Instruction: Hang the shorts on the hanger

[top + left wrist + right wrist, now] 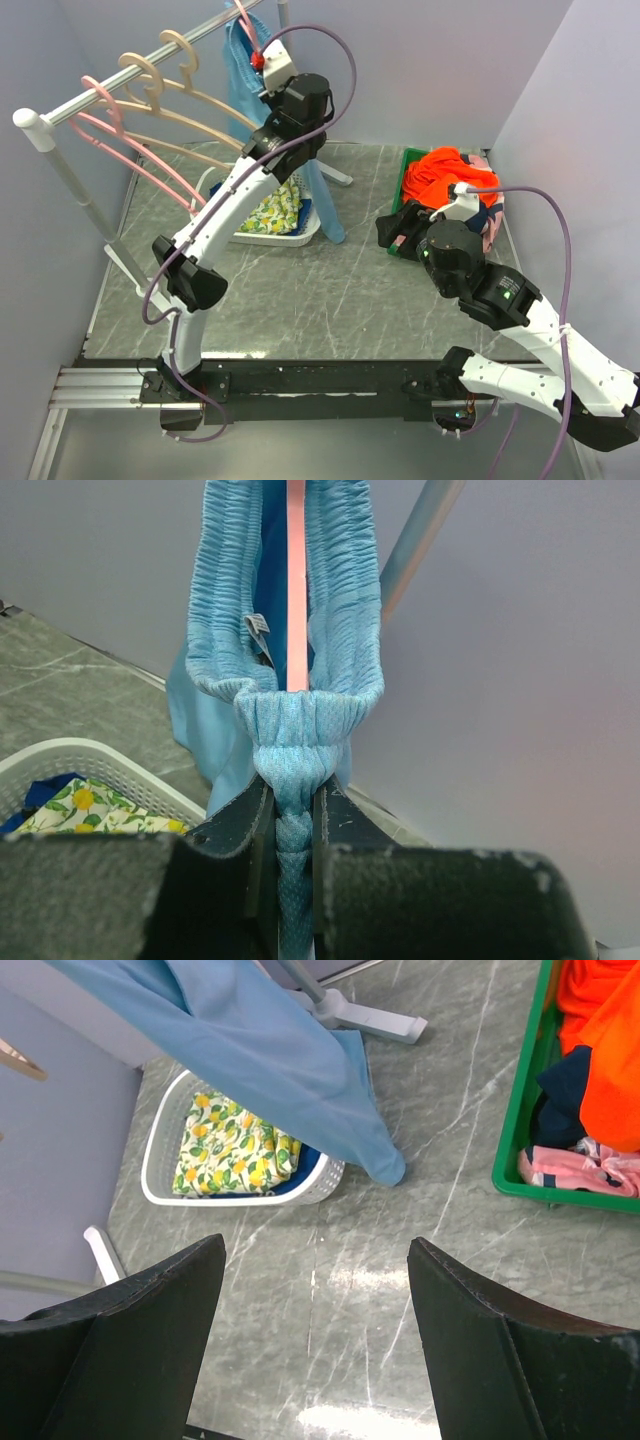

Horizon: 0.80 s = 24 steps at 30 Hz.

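The light blue shorts (242, 85) hang from the rail at the back, one leg trailing down to the table (327, 210). In the left wrist view the gathered waistband (300, 725) loops round the salmon-pink hanger (296, 580), whose hook shows at the top of the overhead view (243, 18). My left gripper (292, 815) is raised high (266, 62) and shut on the bunched waistband below the hanger bar. My right gripper (315, 1290) is open and empty, well above the table at the right (402, 236). The hanging leg shows in its view (290, 1060).
A rail (110, 95) carries beige hangers (170, 85) and other pink hangers (110, 130). A white basket (160, 1175) holds the lemon-print cloth (235, 1150). A green bin (515, 1130) holds the orange garment (600, 1020). The rack's white foot (370, 1020) lies behind the shorts.
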Each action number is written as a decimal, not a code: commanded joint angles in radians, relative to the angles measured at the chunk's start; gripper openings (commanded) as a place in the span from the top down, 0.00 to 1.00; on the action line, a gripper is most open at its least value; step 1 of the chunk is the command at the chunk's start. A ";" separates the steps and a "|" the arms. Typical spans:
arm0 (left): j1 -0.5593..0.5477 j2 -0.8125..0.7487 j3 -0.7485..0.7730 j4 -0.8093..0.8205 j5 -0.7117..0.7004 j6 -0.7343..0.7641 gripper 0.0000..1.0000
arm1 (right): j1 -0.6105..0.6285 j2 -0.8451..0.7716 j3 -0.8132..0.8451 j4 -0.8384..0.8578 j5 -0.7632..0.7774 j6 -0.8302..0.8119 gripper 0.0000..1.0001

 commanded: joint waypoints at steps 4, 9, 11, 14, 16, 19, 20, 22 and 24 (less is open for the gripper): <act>0.043 -0.033 0.065 -0.016 0.080 -0.107 0.99 | 0.004 -0.001 0.036 0.023 0.007 0.004 0.19; 0.050 -0.034 0.071 -0.013 0.085 -0.098 0.99 | 0.004 -0.001 0.036 0.024 0.003 0.007 0.19; 0.052 -0.036 0.071 -0.003 0.096 -0.097 0.99 | 0.004 0.002 0.041 0.024 0.003 0.009 0.19; 0.052 -0.033 0.073 -0.003 0.116 -0.095 0.99 | 0.004 0.005 0.038 0.024 0.003 0.007 0.19; 0.054 -0.024 0.070 -0.018 0.126 -0.104 0.99 | 0.004 0.002 0.036 0.030 0.000 0.007 0.19; 0.054 -0.027 0.041 -0.035 0.151 -0.129 0.92 | 0.002 0.008 0.040 0.032 -0.008 0.006 0.19; 0.054 -0.039 0.024 -0.030 0.162 -0.130 0.81 | 0.002 0.010 0.038 0.032 -0.008 0.007 0.19; 0.052 -0.051 -0.013 -0.018 0.191 -0.133 0.73 | 0.004 0.010 0.036 0.035 -0.014 0.006 0.19; 0.052 -0.065 -0.024 -0.020 0.217 -0.129 0.67 | 0.002 0.008 0.035 0.038 -0.017 0.002 0.19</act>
